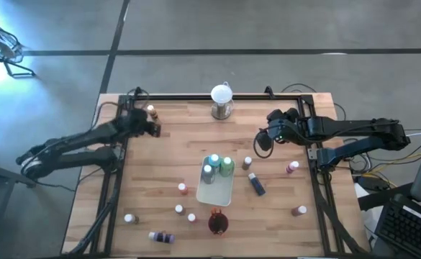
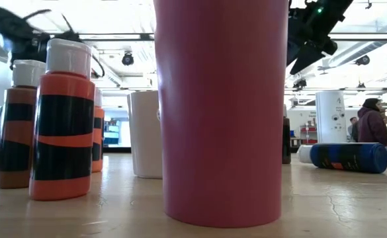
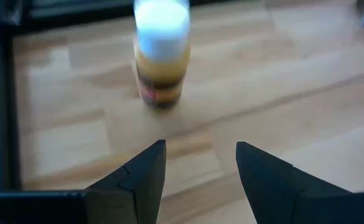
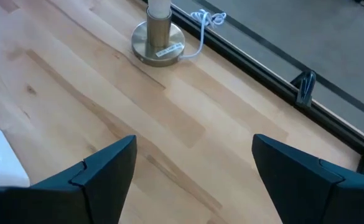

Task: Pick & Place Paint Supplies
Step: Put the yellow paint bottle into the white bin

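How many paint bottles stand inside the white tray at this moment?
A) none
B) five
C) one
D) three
D: in the high view three white-capped bottles stand grouped at the far end of the white tray, two teal and one green; the rest of the tray is bare.

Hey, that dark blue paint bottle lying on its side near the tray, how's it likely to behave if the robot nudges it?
The dark blue bottle lies flat on the table, and its body looks round, so a sideways nudge would probably roll it. It looks rigid enough to keep its shape when squeezed. Its glossy surface suggests it may slip in the open right tool unless gripped squarely.
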Robot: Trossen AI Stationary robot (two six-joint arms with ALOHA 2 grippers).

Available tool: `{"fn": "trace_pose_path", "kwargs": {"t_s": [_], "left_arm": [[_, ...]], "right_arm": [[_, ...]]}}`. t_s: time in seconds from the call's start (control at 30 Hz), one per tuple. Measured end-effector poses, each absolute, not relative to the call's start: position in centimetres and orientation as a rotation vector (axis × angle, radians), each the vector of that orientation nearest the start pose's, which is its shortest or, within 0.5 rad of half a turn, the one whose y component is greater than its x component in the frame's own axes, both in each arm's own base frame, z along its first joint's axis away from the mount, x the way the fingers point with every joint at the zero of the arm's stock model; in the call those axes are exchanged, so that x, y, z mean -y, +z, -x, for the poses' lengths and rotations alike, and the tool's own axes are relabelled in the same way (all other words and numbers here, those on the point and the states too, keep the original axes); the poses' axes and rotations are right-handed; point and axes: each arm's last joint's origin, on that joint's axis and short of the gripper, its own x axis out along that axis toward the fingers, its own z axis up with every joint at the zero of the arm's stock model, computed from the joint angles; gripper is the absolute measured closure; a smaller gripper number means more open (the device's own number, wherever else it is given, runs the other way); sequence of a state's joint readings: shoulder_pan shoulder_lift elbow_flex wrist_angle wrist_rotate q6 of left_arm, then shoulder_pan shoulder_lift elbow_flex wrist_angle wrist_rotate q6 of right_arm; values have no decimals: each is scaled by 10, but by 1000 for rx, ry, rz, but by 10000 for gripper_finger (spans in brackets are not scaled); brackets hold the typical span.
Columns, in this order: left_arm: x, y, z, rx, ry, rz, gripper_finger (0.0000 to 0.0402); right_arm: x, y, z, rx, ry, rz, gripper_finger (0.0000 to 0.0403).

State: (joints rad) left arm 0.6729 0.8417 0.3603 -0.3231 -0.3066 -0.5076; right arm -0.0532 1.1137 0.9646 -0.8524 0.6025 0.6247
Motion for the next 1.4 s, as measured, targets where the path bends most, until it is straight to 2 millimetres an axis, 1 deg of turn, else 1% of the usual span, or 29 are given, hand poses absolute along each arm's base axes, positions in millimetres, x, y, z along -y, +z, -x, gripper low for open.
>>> {"fn": "trace_pose_path", "kwargs": {"t_s": [0.07, 0.2, 0.27, 0.4, 0.5, 0.6, 0.73, 0.87, 1.03, 1.13, 1.2, 1.33, 1.4], "left_arm": [[-99, 158, -115, -571, 1119, 571, 202], [-92, 141, -109, -614, 1114, 567, 202], [-90, 137, -108, -624, 1109, 556, 202], [-91, 136, -109, -580, 1079, 494, 194], [-92, 138, -112, -543, 1036, 488, 168], [-93, 140, -114, -528, 1025, 469, 130], [-93, 140, -114, -557, 1001, 412, 81], [-93, 140, -114, -561, 1007, 389, 55], [-97, 143, -114, -532, 1102, 315, 53], [-100, 143, -117, -470, 1108, 285, 52], [-101, 140, -118, -450, 1109, 275, 51], [-102, 128, -117, -473, 1153, 264, 53], [-103, 125, -118, -449, 1158, 264, 53]], "right_arm": [[27, 286, -203, -750, -872, -277, 96], [28, 286, -203, -736, -898, -255, 110], [29, 287, -202, -728, -917, -238, 116], [30, 287, -202, -708, -956, -222, 126], [30, 287, -202, -690, -975, -228, 129], [31, 288, -202, -676, -987, -233, 131], [31, 288, -202, -679, -984, -225, 123], [32, 288, -203, -675, -984, -221, 108], [32, 289, -203, -666, -988, -220, 91], [34, 289, -204, -658, -997, -226, 84], [36, 290, -204, -651, -1004, -226, 80], [40, 290, -204, -653, -1015, -218, 75], [42, 290, -203, -654, -1021, -216, 74]]}}
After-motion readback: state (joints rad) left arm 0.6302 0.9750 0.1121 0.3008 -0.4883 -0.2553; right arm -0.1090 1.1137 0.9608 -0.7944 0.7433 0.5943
